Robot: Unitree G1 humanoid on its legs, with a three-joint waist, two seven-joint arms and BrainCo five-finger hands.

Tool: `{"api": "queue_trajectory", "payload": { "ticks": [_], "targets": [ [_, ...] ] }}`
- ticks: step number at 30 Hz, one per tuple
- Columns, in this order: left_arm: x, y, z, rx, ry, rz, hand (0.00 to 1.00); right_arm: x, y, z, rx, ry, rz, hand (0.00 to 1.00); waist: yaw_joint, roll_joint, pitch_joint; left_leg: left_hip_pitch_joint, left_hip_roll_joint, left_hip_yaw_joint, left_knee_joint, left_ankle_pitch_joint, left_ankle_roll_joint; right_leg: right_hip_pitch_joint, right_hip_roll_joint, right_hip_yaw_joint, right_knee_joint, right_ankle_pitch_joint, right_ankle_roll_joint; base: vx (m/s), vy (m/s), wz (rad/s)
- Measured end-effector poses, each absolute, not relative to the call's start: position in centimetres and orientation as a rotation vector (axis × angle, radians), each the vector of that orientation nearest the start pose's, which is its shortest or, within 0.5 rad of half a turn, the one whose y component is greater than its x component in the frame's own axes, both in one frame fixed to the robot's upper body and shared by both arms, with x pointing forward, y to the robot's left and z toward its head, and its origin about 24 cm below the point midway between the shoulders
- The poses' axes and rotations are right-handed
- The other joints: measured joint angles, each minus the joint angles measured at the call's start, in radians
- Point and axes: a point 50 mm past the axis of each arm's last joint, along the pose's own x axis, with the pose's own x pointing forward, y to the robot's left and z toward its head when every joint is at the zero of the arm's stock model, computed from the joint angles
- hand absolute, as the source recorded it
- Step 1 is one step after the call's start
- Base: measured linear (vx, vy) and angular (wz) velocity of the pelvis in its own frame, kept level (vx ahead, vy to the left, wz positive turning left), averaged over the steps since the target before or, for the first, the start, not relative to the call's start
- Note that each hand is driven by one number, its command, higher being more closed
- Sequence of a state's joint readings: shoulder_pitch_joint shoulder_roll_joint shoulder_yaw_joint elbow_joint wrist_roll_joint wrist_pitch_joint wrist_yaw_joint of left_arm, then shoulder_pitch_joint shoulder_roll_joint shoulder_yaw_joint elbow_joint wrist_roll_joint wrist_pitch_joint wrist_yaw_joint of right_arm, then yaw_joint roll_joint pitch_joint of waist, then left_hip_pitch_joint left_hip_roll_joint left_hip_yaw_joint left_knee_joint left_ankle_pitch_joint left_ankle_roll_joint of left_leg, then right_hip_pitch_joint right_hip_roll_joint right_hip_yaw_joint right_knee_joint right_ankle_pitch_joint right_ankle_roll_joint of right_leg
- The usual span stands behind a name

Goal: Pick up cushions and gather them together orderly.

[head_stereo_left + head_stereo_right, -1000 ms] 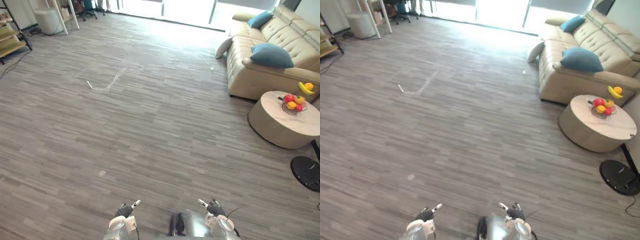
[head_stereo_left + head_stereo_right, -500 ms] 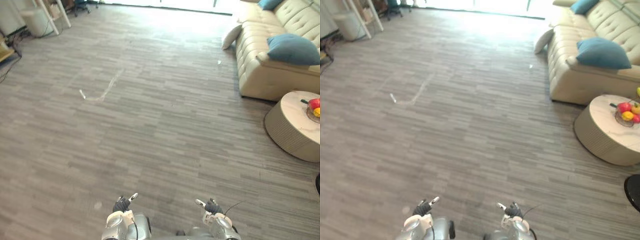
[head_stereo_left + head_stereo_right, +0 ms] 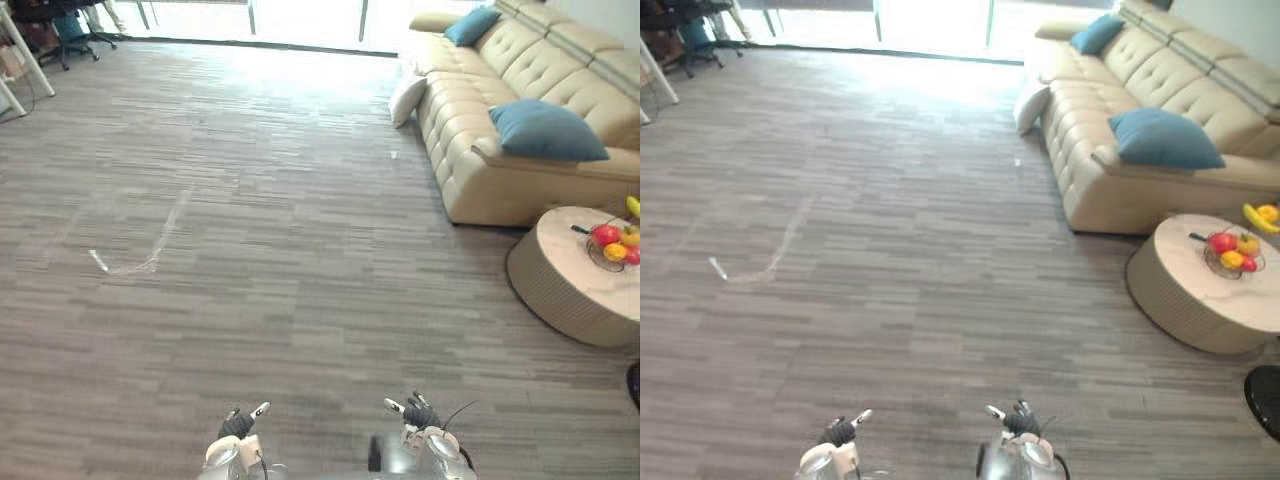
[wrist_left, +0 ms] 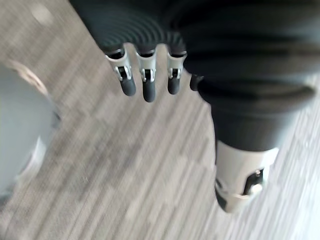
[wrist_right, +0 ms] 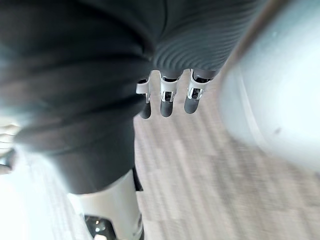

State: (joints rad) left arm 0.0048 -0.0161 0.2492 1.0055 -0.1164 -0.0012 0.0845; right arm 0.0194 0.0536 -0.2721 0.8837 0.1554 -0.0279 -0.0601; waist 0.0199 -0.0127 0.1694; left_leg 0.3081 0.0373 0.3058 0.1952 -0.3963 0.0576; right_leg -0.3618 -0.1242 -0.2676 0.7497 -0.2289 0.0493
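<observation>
The left hand (image 3: pixel 240 425) is hanging low at the near edge of the head views, and the right hand (image 3: pixel 418 413) is hanging level with it, well apart from it. Each wrist view is giving the close look that the head views are not: the left hand's fingers (image 4: pixel 145 82) are dangling straight and loose over bare floor, and the right hand's fingers (image 5: pixel 167 97) are doing the same, so both hands are relaxed and carrying nothing.

The cushions are lying far from the hands, over on the right. A large blue cushion (image 3: pixel 545 130) is resting on the near end of the cream sofa (image 3: pixel 470 175), a smaller blue cushion (image 3: pixel 470 25) is sitting at its far end, and a pale cushion (image 3: pixel 407 98) is leaning on the floor against the sofa's side.

A round table (image 3: pixel 560 295) is standing just in front of the sofa, bearing a fruit bowl (image 3: pixel 612 247). The right eye view is taking in more here: a banana (image 3: pixel 1260 215) beside the bowl, and a black round base (image 3: pixel 1265 398) on the floor near the table.

The grey plank floor (image 3: pixel 280 300) is stretching wide between robot and sofa, with a pale scuff mark (image 3: pixel 135 255) on the left. Bright windows (image 3: pixel 300 12) are lining the far wall.
</observation>
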Motion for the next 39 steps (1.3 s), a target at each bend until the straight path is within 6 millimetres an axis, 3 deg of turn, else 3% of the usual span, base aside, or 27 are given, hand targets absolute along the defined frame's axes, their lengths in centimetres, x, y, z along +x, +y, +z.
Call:
{"api": "queue_trajectory", "payload": {
  "ticks": [2,3,4,6,8,9,10,11,12,15,17,18,19,21,23,24,25,26,27,29,31,32,34,36,37,38,39],
  "targets": [
    [12.7,17.2,-15.5,-0.181,1.02,0.311,0.0,14.8,-18.1,-13.9,0.278,0.862,-0.383,0.0,-0.025,-0.003,0.0,0.052,-0.004,-0.074,-0.038,0.0,0.0,-0.023,0.036,-0.003,-0.297,0.102,-0.022,0.6,-0.089,0.74],
    [12.6,17.2,-15.5,-0.179,1.018,0.307,0.0,14.5,-18.4,-14.0,0.274,0.87,-0.39,0.0,-0.026,-0.005,0.0,0.069,-0.011,-0.12,-0.026,0.0,0.0,-0.021,0.049,0.022,-0.329,0.174,-0.062,0.69,-0.15,0.65],
    [12.7,16.8,-15.5,-0.193,1.018,0.306,0.0,14.4,-19.0,-14.0,0.256,0.876,-0.395,0.0,-0.031,0.016,-0.009,0.075,0.01,-0.18,0.026,0.002,0.0,-0.009,0.077,0.037,-0.291,0.197,-0.128,0.7,-0.157,0.25],
    [12.7,16.0,-15.5,-0.206,1.022,0.292,0.0,14.6,-19.8,-13.8,0.234,0.869,-0.401,0.0,-0.018,0.073,-0.006,-0.018,0.05,-0.239,0.289,0.068,-0.097,0.026,0.096,0.024,-0.26,0.122,-0.127,0.69,-0.148,-0.02],
    [13.0,16.0,-15.4,-0.215,1.013,0.299,0.0,15.1,-20.2,-13.5,0.225,0.853,-0.402,0.0,-0.02,0.11,0.006,-0.183,0.065,-0.292,0.634,0.272,-0.209,0.097,0.124,0.032,-0.305,0.087,-0.135,0.69,-0.1,-0.2],
    [12.8,16.0,-15.5,-0.222,1.016,0.306,0.0,15.2,-20.1,-13.6,0.225,0.857,-0.4,0.0,-0.013,0.113,0.012,-0.24,0.077,-0.295,0.737,0.311,-0.236,0.135,0.141,0.045,-0.329,0.082,-0.14,0.56,-0.021,-0.38],
    [13.1,16.2,-15.4,-0.232,1.007,0.318,0.0,15.3,-19.7,-13.7,0.23,0.87,-0.394,0.0,-0.013,0.118,0.024,-0.299,0.099,-0.266,0.848,0.28,-0.205,0.215,0.163,0.06,-0.38,0.075,-0.148,0.81,-0.003,-0.38],
    [13.7,16.8,-15.0,-0.221,0.972,0.326,0.0,15.6,-18.4,-13.9,0.245,0.884,-0.367,0.0,-0.002,0.086,0.051,-0.383,0.111,-0.228,0.926,0.223,-0.141,0.349,0.169,0.088,-0.467,0.053,-0.15,0.6,-0.005,-0.39],
    [14.2,17.1,-14.7,-0.214,0.946,0.328,0.0,15.5,-17.5,-14.0,0.253,0.899,-0.352,0.0,0.012,0.072,0.047,-0.447,0.117,-0.198,0.919,0.188,-0.126,0.407,0.166,0.107,-0.506,0.039,-0.151,0.78,0.016,-0.47],
    [14.9,17.6,-14.1,-0.213,0.894,0.337,0.0,15.4,-15.9,-14.2,0.278,0.919,-0.325,0.0,0.043,0.052,0.043,-0.608,0.143,-0.102,0.64,0.117,-0.086,0.523,0.142,0.166,-0.583,0.002,-0.106,0.51,0.105,-0.55],
    [14.8,17.8,-14.0,-0.229,0.883,0.363,0.0,15.4,-15.7,-14.3,0.281,0.927,-0.322,0.0,0.044,0.054,0.039,-0.657,0.135,-0.104,0.325,0.17,-0.104,0.584,0.107,0.209,-0.599,-0.066,-0.073,0.65,0.265,-0.52],
    [14.8,18.0,-13.9,-0.229,0.878,0.371,0.0,15.3,-15.6,-14.3,0.278,0.93,-0.318,0.0,0.049,0.048,0.038,-0.662,0.132,-0.106,0.267,0.251,-0.117,0.6,0.09,0.228,-0.601,-0.09,-0.061,0.64,0.349,-0.71],
    [14.0,18.7,-14.1,-0.221,0.888,0.398,0.0,15.0,-15.2,-14.6,0.262,0.956,-0.293,0.0,0.061,0.019,0.009,-0.673,0.096,-0.087,0.277,0.314,-0.091,0.614,0.043,0.275,-0.616,-0.125,-0.054,0.68,0.359,-0.6],
    [13.6,19.4,-14.3,-0.207,0.904,0.414,0.0,14.8,-15.2,-14.7,0.264,0.961,-0.291,0.0,0.061,0.001,-0.019,-0.693,0.078,-0.051,0.335,0.221,-0.067,0.6,0.01,0.332,-0.596,-0.084,-0.066,0.7,0.356,-0.48],
    [13.3,20.1,-14.4,-0.187,0.92,0.421,0.0,14.3,-15.1,-14.8,0.263,0.975,-0.288,0.0,0.077,-0.029,-0.021,-0.637,0.051,0.002,0.378,0.17,0.008,0.548,-0.038,0.39,-0.402,-0.037,0.047,0.65,0.369,-0.42],
    [13.2,20.1,-14.5,-0.181,0.929,0.417,0.0,14.2,-15.1,-14.9,0.26,0.975,-0.287,0.0,0.078,-0.034,-0.023,-0.595,0.036,0.015,0.365,0.144,0.018,0.501,-0.047,0.404,-0.28,-0.005,0.088,0.58,0.307,-0.38],
    [12.9,20.0,-14.7,-0.169,0.952,0.403,0.0,14.0,-15.4,-14.9,0.249,0.97,-0.287,0.0,0.075,-0.03,-0.021,-0.522,0.017,0.026,0.331,0.112,0.018,0.415,-0.048,0.42,-0.05,0.093,0.144,0.55,0.249,-0.27],
    [12.7,19.9,-14.8,-0.16,0.967,0.394,0.0,13.7,-15.3,-15.0,0.238,0.981,-0.274,0.0,0.065,-0.03,-0.02,-0.455,0.001,0.029,0.299,0.097,0.017,0.338,-0.047,0.413,0.14,0.135,0.163,0.66,0.254,-0.21],
    [12.7,19.7,-14.9,-0.156,0.972,0.382,0.0,13.4,-15.4,-15.0,0.234,0.984,-0.272,0.0,0.059,-0.026,-0.018,-0.395,-0.007,0.03,0.265,0.081,0.016,0.287,-0.042,0.392,0.239,0.128,0.152,0.63,0.209,-0.29],
    [12.4,19.2,-15.2,-0.16,0.996,0.366,0.0,14.2,-15.7,-14.5,0.218,0.935,-0.268,0.0,0.045,0.003,-0.01,-0.241,-0.014,0.037,0.147,0.041,0.006,0.151,-0.025,0.287,0.33,0.063,0.068,0.49,0.142,-0.34],
    [12.5,18.9,-15.2,-0.162,1.0,0.36,0.0,14.8,-15.9,-14.1,0.223,0.895,-0.268,0.0,0.028,0.001,-0.007,-0.133,-0.018,0.033,0.07,0.016,-0.001,0.04,-0.009,0.169,0.275,0.015,0.043,0.52,0.095,0.02],
    [12.9,18.5,-15.2,-0.163,1.002,0.341,0.0,15.0,-16.5,-13.9,0.23,0.872,-0.291,0.0,0.018,-0.004,-0.002,-0.075,-0.017,0.028,0.038,0.011,-0.002,-0.008,0.002,0.085,0.148,0.001,0.022,0.5,0.046,0.34],
    [13.3,17.4,-15.3,-0.17,1.009,0.309,0.0,14.8,-17.4,-13.9,0.23,0.868,-0.326,0.0,0.005,-0.004,-0.003,0.006,-0.02,0.005,-0.022,0.0,-0.002,-0.038,0.018,-0.003,-0.103,0.042,-0.007,0.6,-0.009,0.56],
    [12.9,16.7,-15.4,-0.172,1.021,0.291,0.0,14.7,-17.8,-13.9,0.221,0.872,-0.331,0.0,-0.018,-0.009,-0.005,0.085,-0.037,-0.071,-0.056,0.0,-0.002,-0.055,0.06,-0.003,-0.339,0.133,-0.043,0.82,-0.068,0.75],
    [13.0,16.6,-15.4,-0.164,1.021,0.28,0.0,14.6,-18.0,-13.9,0.213,0.878,-0.332,0.0,-0.023,-0.002,-0.007,0.102,-0.031,-0.112,-0.038,0.0,-0.003,-0.053,0.085,0.039,-0.324,0.217,-0.122,0.65,-0.087,0.52],
    [12.8,16.2,-15.5,-0.18,1.028,0.282,0.0,14.7,-18.7,-13.8,0.196,0.874,-0.337,0.0,-0.025,0.024,-0.02,0.104,-0.005,-0.149,0.005,0.004,-0.008,-0.048,0.112,0.034,-0.29,0.223,-0.159,0.65,-0.083,0.2],
    [12.9,15.8,-15.5,-0.188,1.029,0.277,0.0,15.1,-19.0,-13.7,0.187,0.868,-0.337,0.0,-0.014,0.063,-0.016,0.062,0.031,-0.177,0.145,0.042,-0.071,-0.024,0.12,0.022,-0.259,0.172,-0.159,0.79,-0.103,0.01]
  ]
}}
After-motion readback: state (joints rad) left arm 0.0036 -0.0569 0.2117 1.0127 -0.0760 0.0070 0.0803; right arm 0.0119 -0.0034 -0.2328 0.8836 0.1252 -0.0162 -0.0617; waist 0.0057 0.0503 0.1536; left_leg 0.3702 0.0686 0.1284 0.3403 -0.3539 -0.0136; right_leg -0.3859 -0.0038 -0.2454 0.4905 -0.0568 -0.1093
